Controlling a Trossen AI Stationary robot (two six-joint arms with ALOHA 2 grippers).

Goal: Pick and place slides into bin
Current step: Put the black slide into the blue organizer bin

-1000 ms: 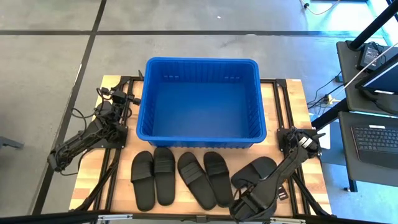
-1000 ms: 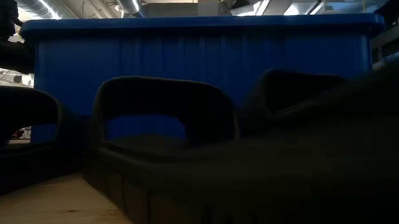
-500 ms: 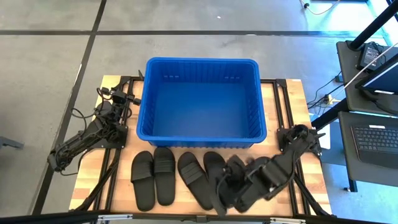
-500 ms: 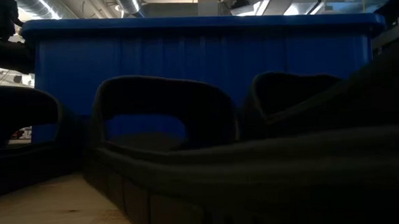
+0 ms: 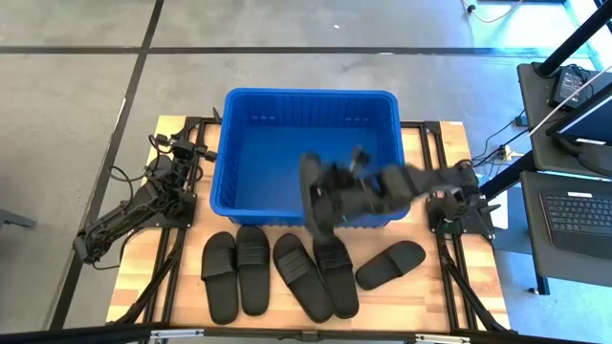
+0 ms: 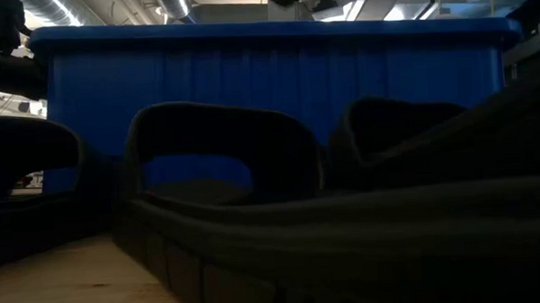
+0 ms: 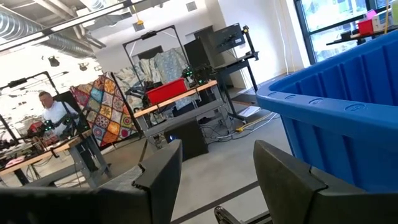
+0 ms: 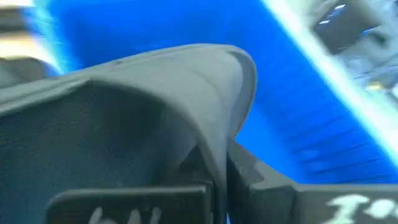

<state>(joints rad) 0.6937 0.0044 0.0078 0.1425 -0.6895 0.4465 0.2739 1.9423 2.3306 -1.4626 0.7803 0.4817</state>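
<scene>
Along the table's point(image 5: 134, 277) front edge, five black slides point(image 5: 287, 272) are laid in a row. Just beyond, a sixth slide point(image 5: 314, 191) is clamped in the right gripper point(image 5: 335, 196) over the blue bin's point(image 5: 306, 96) near wall. If released early, it could catch the rim and fall outside. The left gripper point(image 7: 211, 180) is parked open near the left edge.

The right gripper point(image 5: 330, 196) has swung up from the table's near edge, carrying one slide point(image 5: 314, 191) over the bin's point(image 5: 239, 105) near wall.
</scene>
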